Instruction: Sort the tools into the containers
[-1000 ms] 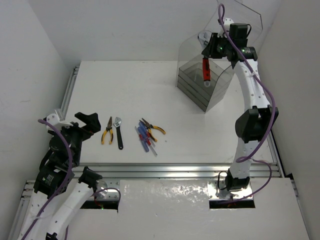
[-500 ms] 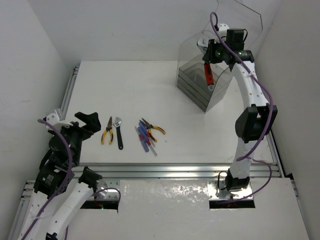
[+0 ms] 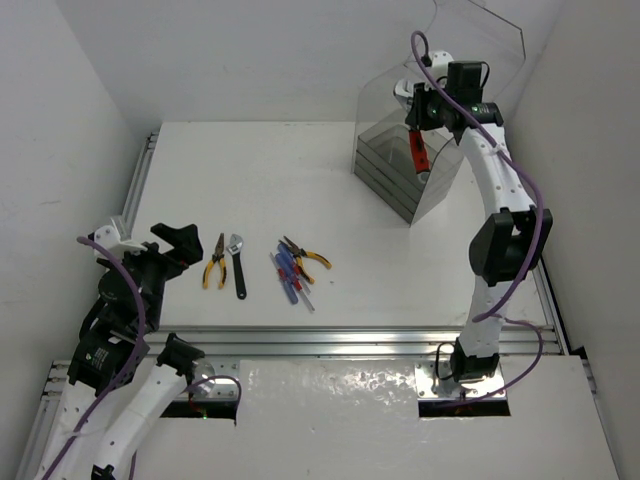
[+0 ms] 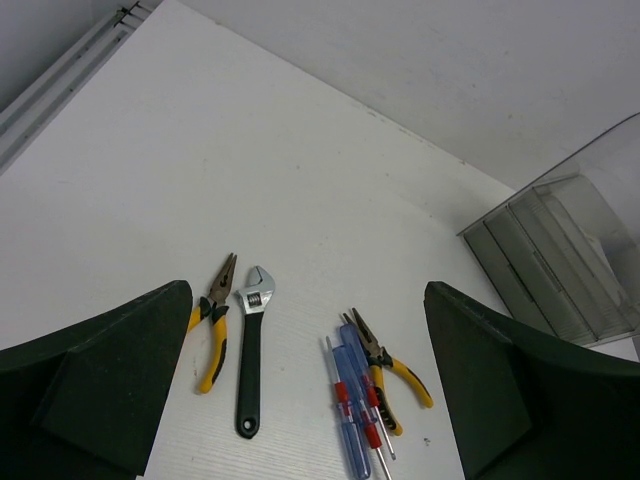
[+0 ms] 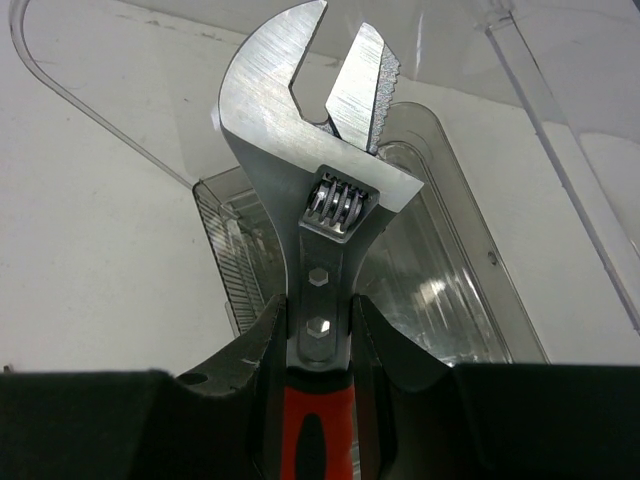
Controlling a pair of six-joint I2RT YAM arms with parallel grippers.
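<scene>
My right gripper (image 3: 420,133) is shut on the red-handled adjustable wrench (image 5: 318,230) and holds it head-up over the stack of grey-tinted trays (image 3: 392,168) inside the clear box (image 3: 440,110); the top tray (image 5: 440,290) lies just below the wrench. On the table lie yellow pliers (image 3: 215,260), a black-handled wrench (image 3: 238,265), blue and red screwdrivers (image 3: 289,277) and a second pair of yellow pliers (image 3: 305,255). My left gripper (image 3: 170,250) is open and empty, left of these tools, which also show in its wrist view (image 4: 248,365).
The box's curved cover (image 3: 480,35) stands open above the right arm. A metal rail (image 3: 350,340) runs along the near table edge and another (image 3: 135,185) along the left edge. White walls close in on both sides.
My right gripper has moved down with the red-handled wrench, further into the clear box over the trays. The left arm has not moved.
</scene>
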